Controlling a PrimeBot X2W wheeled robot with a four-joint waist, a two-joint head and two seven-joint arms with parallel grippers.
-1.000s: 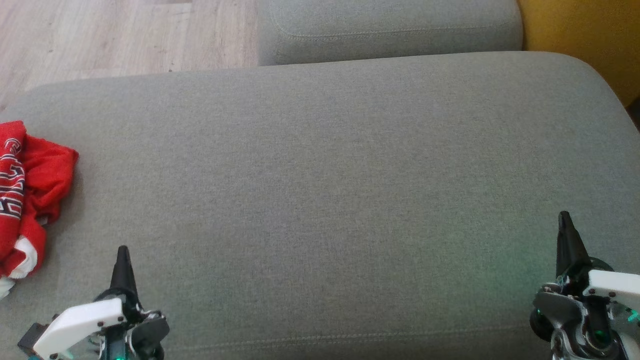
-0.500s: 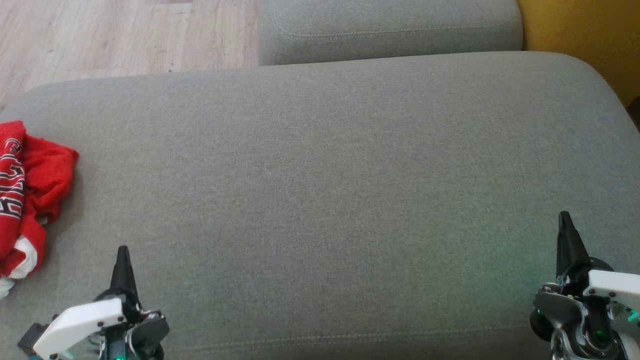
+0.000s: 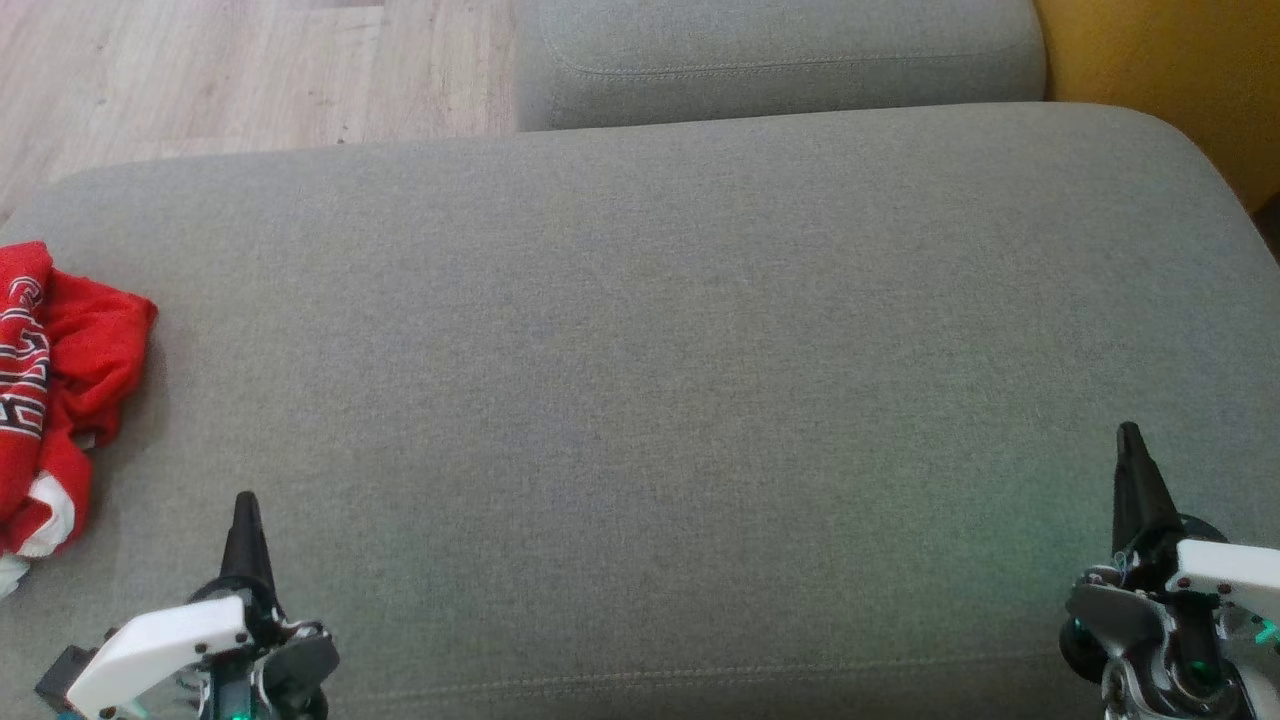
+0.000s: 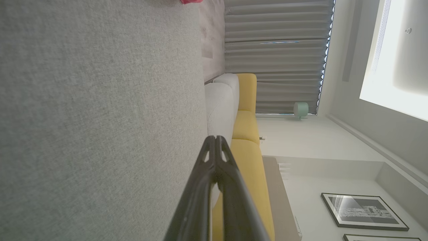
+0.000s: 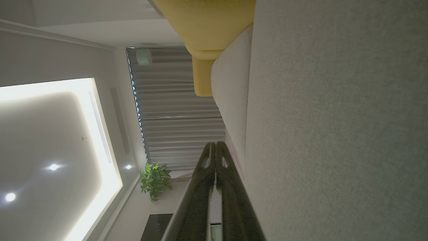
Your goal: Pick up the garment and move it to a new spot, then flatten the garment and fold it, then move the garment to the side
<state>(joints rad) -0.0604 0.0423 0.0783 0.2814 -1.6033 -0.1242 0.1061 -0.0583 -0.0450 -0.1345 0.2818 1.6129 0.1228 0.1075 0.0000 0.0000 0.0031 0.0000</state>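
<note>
The garment [image 3: 55, 390] is a crumpled red piece with white trim and dark lettering, lying at the left edge of the grey cushion [image 3: 650, 380]; a red sliver of the garment [image 4: 190, 1] also peeks in at the top of the left wrist view. My left gripper [image 3: 245, 505] stands shut and empty at the lower left, to the right of the garment and apart from it. My right gripper [image 3: 1130, 435] is shut and empty at the lower right, far from the garment. Both wrist views show fingertips pressed together, the left gripper [image 4: 215, 139] and the right gripper [image 5: 214, 144].
A second grey cushion [image 3: 780, 60] sits behind the first. Wooden floor [image 3: 200, 70] lies at the upper left. A yellow sofa [image 3: 1170, 70] borders the upper right. The broad middle of the cushion is bare fabric.
</note>
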